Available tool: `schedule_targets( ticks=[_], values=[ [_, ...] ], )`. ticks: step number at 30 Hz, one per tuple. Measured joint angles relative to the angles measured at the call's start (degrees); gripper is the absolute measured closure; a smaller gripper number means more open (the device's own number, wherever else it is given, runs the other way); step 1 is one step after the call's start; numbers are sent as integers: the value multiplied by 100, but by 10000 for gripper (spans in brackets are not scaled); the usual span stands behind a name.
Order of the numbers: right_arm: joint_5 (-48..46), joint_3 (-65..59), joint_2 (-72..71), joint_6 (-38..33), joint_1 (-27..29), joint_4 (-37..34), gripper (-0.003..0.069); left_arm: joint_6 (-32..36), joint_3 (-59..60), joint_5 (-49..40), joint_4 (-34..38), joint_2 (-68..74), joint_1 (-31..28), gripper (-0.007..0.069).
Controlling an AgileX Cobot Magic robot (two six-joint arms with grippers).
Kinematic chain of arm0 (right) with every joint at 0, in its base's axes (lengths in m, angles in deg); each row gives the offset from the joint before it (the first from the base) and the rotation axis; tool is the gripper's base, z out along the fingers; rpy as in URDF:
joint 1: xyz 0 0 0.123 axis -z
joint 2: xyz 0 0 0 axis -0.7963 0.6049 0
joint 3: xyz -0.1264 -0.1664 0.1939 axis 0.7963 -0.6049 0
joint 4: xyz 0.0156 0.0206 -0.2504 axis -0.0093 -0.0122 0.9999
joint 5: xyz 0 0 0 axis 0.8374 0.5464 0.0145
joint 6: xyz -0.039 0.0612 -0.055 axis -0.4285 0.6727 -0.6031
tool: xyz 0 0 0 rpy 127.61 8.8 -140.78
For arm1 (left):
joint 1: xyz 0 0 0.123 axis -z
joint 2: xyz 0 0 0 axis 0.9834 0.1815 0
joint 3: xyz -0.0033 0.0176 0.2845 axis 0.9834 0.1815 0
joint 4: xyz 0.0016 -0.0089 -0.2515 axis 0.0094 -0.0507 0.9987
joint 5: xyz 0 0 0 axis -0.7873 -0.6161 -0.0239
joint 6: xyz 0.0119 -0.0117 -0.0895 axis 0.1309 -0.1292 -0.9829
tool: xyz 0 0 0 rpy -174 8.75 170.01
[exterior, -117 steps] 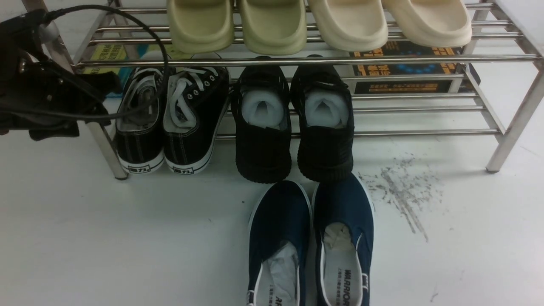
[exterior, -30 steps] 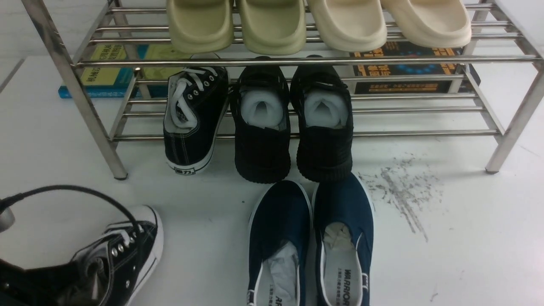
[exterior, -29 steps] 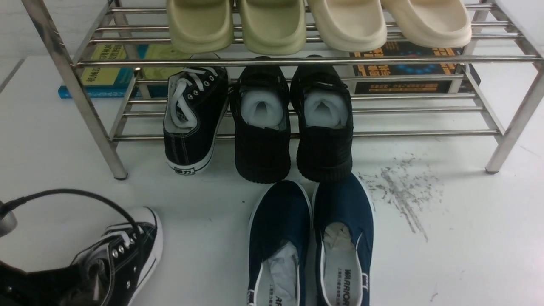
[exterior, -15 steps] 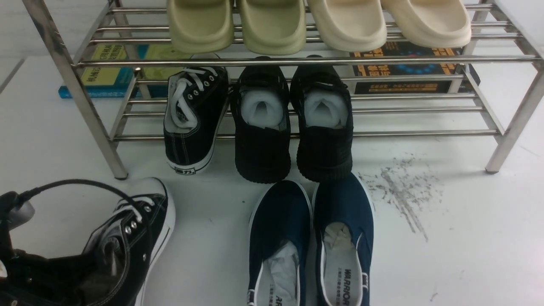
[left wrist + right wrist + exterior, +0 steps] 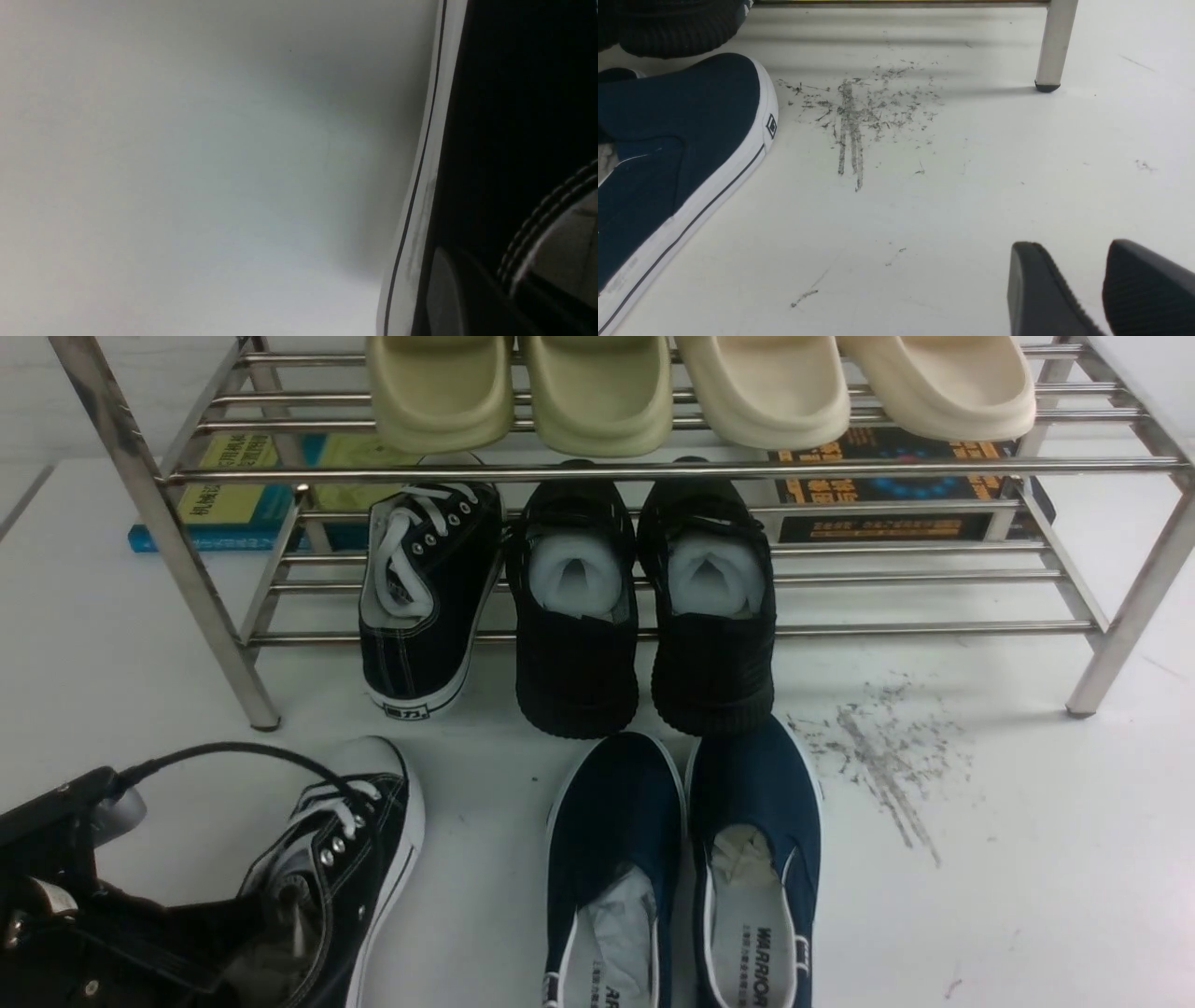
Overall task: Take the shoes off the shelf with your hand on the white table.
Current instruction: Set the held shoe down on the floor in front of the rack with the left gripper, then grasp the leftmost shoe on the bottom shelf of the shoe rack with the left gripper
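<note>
Sneaker [image 5: 347, 859], black canvas, white laces, white sole, left claw [image 5: 238, 957] clamped on it, right claw [image 5: 1104, 294] parted

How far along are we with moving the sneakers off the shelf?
Done: one sneaker is off the shelf, tilted over the table. In hand: the left gripper is shut on its heel, not released. Left: the other sneaker sits on the lower tier; the right gripper is open, empty.

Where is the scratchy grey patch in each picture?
Front view: the grey scuff patch lies on the white table, right of the navy slip-on.
Right wrist view: the patch lies between the navy slip-on's toe and the shelf leg.
Left wrist view: not in it.
Shared landmark: the shelf leg, standing just beyond the patch in both views.
</note>
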Motion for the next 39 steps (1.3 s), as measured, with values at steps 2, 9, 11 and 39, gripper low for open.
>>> schedule_targets(
  ticks=[2, 9, 11, 39],
  values=[
    [0, 0, 0, 0, 0, 0, 421, 12, 0, 60, 4, 6, 0, 613],
    [0, 0, 0, 0, 0, 0, 421, 16, 0, 192, 6, 6, 0, 601],
    [0, 0, 0, 0, 0, 0, 421, 16, 0, 235, 6, 6, 0, 578],
    [0, 0, 0, 0, 0, 0, 421, 16, -2496, -1243, -505, -249, 0, 228]
  ],
)
